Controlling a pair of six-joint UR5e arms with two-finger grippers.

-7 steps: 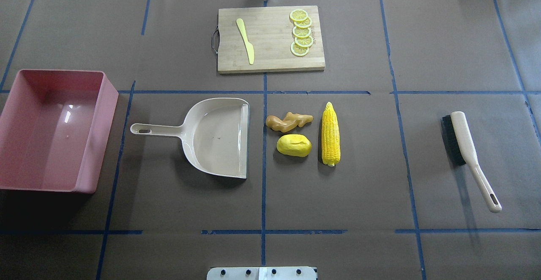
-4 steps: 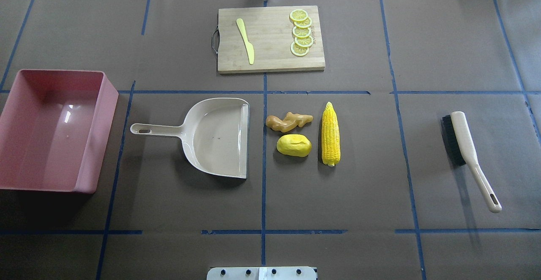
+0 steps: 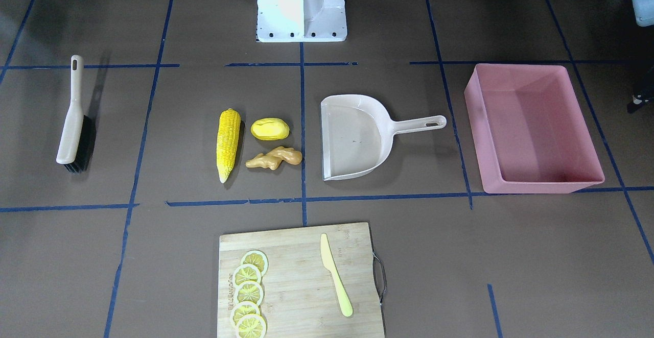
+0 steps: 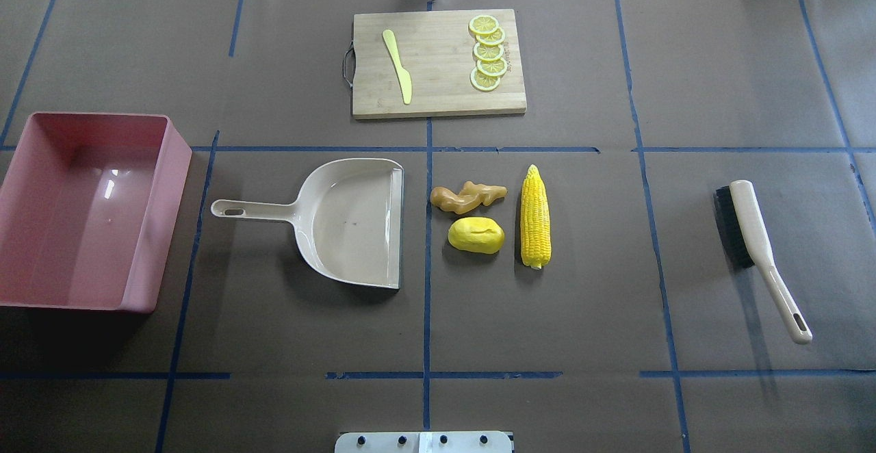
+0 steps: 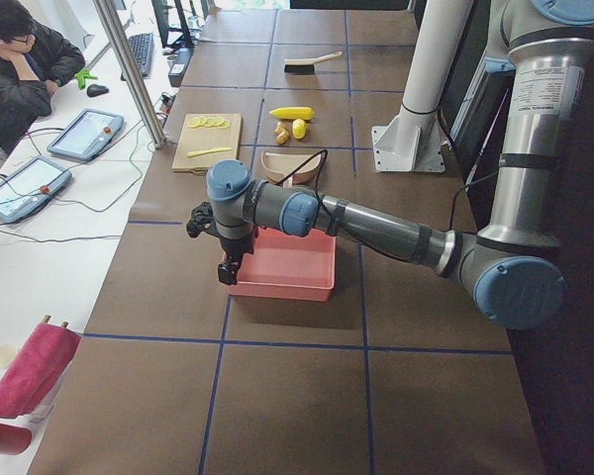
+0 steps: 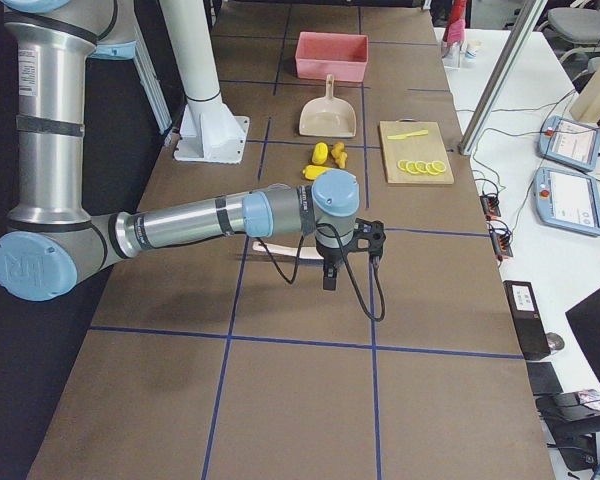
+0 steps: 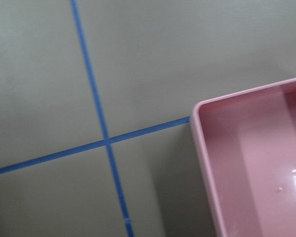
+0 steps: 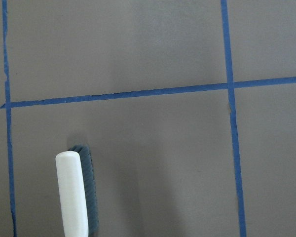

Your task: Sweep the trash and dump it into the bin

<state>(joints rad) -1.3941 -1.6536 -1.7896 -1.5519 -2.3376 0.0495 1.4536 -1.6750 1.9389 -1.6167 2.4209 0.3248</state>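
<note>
The trash lies mid-table: a long yellow corn cob (image 4: 535, 217) (image 3: 228, 144), a yellow potato-like lump (image 4: 476, 235) (image 3: 270, 128) and a tan ginger root (image 4: 469, 197) (image 3: 274, 158). The pink bin (image 4: 174, 165) (image 3: 480, 139) stands empty at the table's left end; its corner shows in the left wrist view (image 7: 202, 148). My left gripper (image 5: 228, 269) hangs just beyond the bin's outer end. My right gripper (image 6: 330, 275) hangs over the brush end of the table. I cannot tell whether either is open or shut. Neither shows in the overhead view.
A beige dustpan (image 4: 356, 220) lies left of the trash, mouth toward it. A beige brush (image 4: 753, 234) (image 8: 74, 192) lies at the right. A cutting board (image 4: 438, 90) at the back holds a pale knife (image 4: 398, 66) and lemon slices (image 4: 487, 53).
</note>
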